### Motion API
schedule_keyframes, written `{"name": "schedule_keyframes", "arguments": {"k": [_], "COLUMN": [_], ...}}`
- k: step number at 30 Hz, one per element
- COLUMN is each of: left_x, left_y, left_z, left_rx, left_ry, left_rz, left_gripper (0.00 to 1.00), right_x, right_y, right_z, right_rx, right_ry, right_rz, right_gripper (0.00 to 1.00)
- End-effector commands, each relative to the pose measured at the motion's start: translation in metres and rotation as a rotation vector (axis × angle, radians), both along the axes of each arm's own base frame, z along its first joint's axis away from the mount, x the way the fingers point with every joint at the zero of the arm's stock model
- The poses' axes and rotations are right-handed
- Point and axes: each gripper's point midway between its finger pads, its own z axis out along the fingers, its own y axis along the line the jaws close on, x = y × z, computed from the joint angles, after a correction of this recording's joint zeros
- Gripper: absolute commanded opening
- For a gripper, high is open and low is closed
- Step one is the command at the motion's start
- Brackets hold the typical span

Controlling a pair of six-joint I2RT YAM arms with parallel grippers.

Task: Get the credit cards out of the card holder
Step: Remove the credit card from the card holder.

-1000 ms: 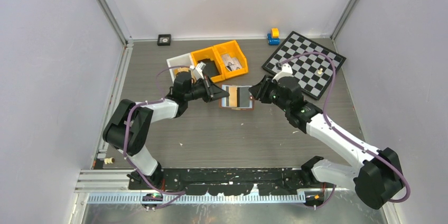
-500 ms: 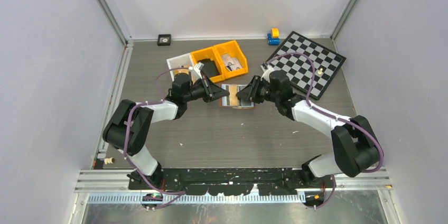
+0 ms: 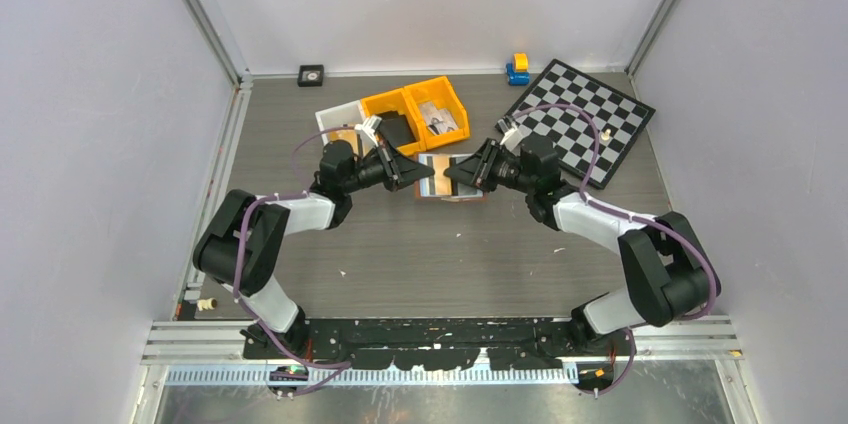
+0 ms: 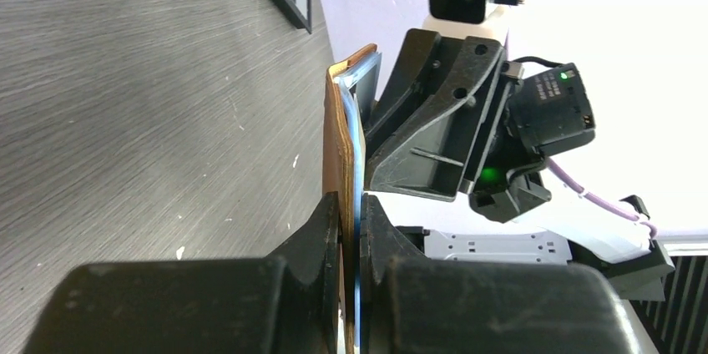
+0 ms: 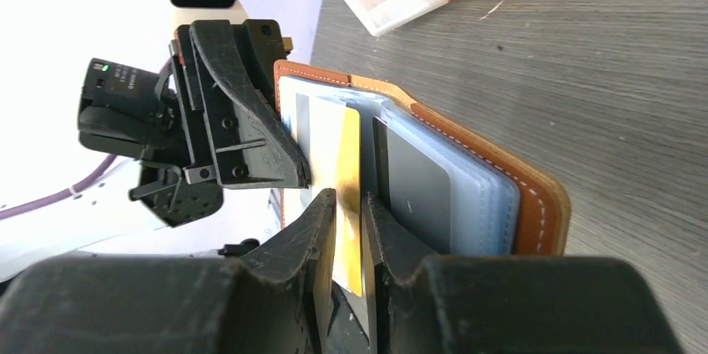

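card holder (image 5: 539,204): reddish-brown leather, pale stitching, held open in the air with pale blue sleeves facing up; above table centre, slightly toward 12 o'clock. 9 o'clock flap clamped in left gripper (image 4: 351,204). beige card (image 5: 349,154) poking from sleeve, between closing fingers of right gripper (image 5: 349,204). dark grey card (image 5: 413,191) in sleeve at its 3 o'clock.

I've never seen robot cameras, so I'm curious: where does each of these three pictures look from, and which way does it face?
Top external: fixed above and behind the arms, looking down on the table; both arms show, meeting at the card holder.
Left wrist: on the left arm, looking along the left fingers, shut on the card holder, toward the right fingers.
Right wrist: on the right arm, facing the opposite way; the right fingers are closing on a yellow card.
Both wrist views show the card holder and the other arm's fingers.
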Motion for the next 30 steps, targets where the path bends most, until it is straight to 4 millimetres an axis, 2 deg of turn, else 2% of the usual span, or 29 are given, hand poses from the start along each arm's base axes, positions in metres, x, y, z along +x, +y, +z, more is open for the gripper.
{"name": "schedule_keyframes", "arguments": {"k": [1,6,14,20,22,27,30], "left_x": [-0.011,-0.011,-0.002,0.004,0.003,0.005,0.007], "left_y": [0.000,0.001,0.009,0.014,0.015,0.022,0.025], "left_z": [0.057,0.064,0.055,0.050,0.052,0.052,0.049], "left_rx": [-0.128,-0.180,-0.167,-0.159,-0.162,-0.152,-0.138], "left_ry": [-0.165,-0.162,-0.154,-0.148,-0.154,-0.166,-0.160], "left_rz": [-0.048,-0.065,-0.034,-0.016,-0.017,0.009,0.024], "left_gripper": [0.00,0.00,0.00,0.15,0.16,0.03,0.00], "right_x": [-0.001,-0.005,-0.005,0.001,0.004,0.010,0.013], "right_y": [0.005,0.013,0.004,-0.006,-0.010,-0.021,-0.026], "right_z": [0.023,0.034,0.043,0.039,0.034,0.021,0.021], "right_rx": [0.123,0.218,0.247,0.223,0.201,0.121,0.110], "right_ry": [-0.042,-0.048,-0.079,-0.079,-0.070,-0.057,-0.064], "right_rz": [0.049,0.098,0.079,0.025,0.000,-0.060,-0.079], "right_gripper": [0.23,0.19,0.01,0.00,0.01,0.01,0.01]}}
